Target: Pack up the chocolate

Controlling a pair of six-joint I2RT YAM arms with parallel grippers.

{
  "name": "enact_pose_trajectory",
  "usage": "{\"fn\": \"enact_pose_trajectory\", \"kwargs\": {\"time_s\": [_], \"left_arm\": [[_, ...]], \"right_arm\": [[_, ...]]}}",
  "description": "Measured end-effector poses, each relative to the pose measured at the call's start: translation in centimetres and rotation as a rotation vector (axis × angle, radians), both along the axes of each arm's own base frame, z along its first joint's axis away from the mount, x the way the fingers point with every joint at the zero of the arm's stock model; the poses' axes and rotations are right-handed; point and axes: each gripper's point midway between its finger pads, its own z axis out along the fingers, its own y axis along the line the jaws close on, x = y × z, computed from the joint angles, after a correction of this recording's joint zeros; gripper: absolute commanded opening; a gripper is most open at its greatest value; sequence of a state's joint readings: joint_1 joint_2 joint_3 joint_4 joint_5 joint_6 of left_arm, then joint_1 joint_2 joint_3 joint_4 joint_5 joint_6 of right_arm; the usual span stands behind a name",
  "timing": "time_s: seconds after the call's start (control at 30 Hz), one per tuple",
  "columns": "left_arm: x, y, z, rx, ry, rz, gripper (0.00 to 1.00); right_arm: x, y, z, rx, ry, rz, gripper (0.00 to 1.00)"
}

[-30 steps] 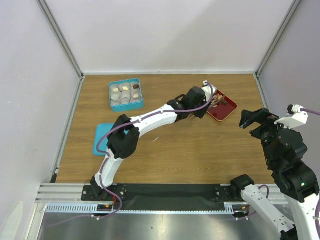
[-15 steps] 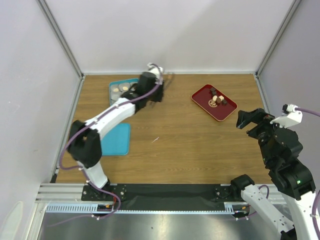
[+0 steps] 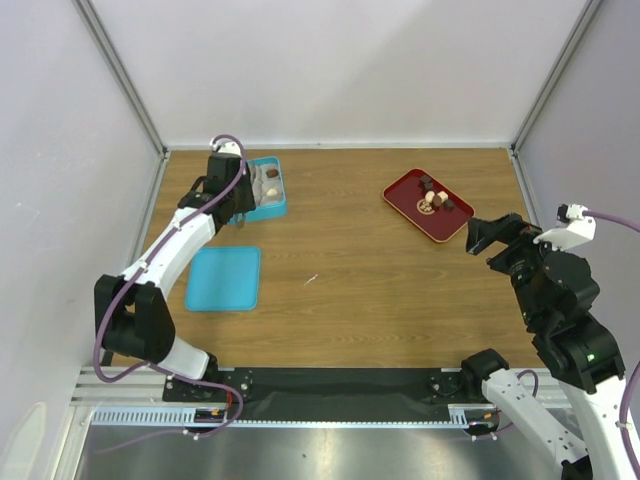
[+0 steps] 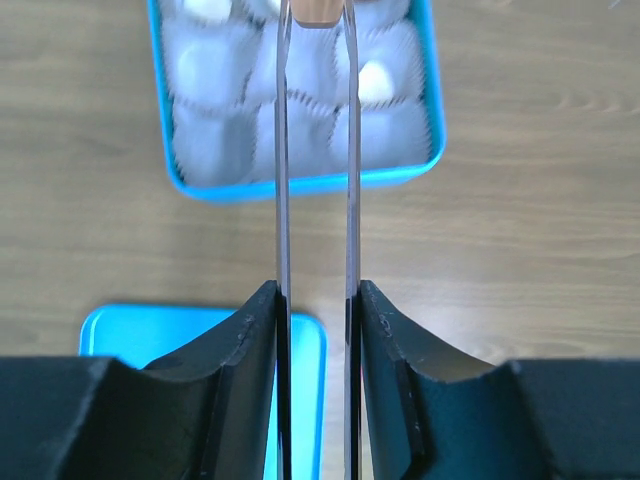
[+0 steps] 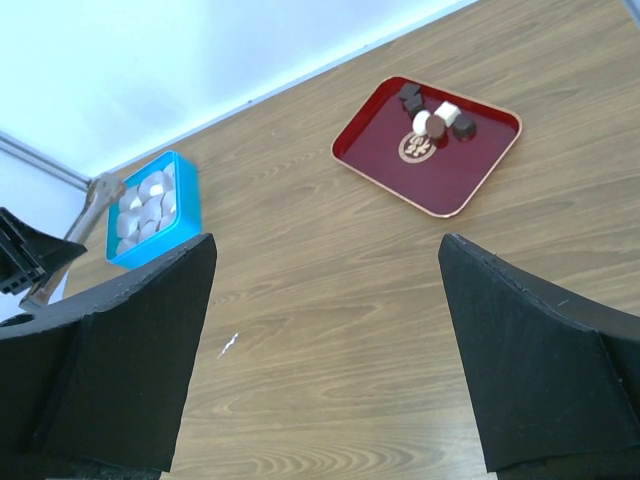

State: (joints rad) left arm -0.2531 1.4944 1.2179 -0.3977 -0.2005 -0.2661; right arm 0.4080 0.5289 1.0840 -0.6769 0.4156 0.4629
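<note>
My left gripper (image 4: 317,300) is shut on long metal tongs (image 4: 283,150). The tongs pinch a tan chocolate (image 4: 315,10) at their tips, over the blue box (image 4: 300,187) of white paper cups. A cream chocolate (image 4: 375,80) sits in one cup. From above, the left gripper (image 3: 232,200) covers the left part of the box (image 3: 278,200). Several dark, tan and cream chocolates (image 3: 433,195) lie on the red tray (image 3: 402,200), which also shows in the right wrist view (image 5: 400,195). My right gripper (image 3: 490,235) is open and empty, raised at the right.
The blue lid (image 3: 223,278) lies flat on the wooden table, near side of the box; it also shows in the left wrist view (image 4: 180,340). Grey walls with metal posts enclose the table on three sides. The right wrist view shows the box (image 5: 155,205) far left.
My left arm has swung from the red tray across to the blue box at the far left, carrying the tongs. The right gripper has shifted slightly left.
</note>
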Motion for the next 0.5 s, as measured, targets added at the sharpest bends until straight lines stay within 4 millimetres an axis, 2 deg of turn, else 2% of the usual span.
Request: {"fn": "enact_pose_trajectory", "kwargs": {"time_s": [0.17, 0.37, 0.5], "left_arm": [[-1.1, 0.8, -1.3, 0.023, 0.065, 0.037, 0.4], [-1.4, 1.2, -2.4, 0.041, 0.107, 0.053, 0.4], [-1.5, 1.2, -3.9, 0.052, 0.15, 0.059, 0.41]], "right_arm": [[0.2, 0.4, -0.5, 0.005, 0.011, 0.017, 0.99], [0.3, 0.7, -0.4, 0.007, 0.009, 0.028, 1.0], [0.4, 0.8, -0.3, 0.009, 0.006, 0.03, 1.0]]}}
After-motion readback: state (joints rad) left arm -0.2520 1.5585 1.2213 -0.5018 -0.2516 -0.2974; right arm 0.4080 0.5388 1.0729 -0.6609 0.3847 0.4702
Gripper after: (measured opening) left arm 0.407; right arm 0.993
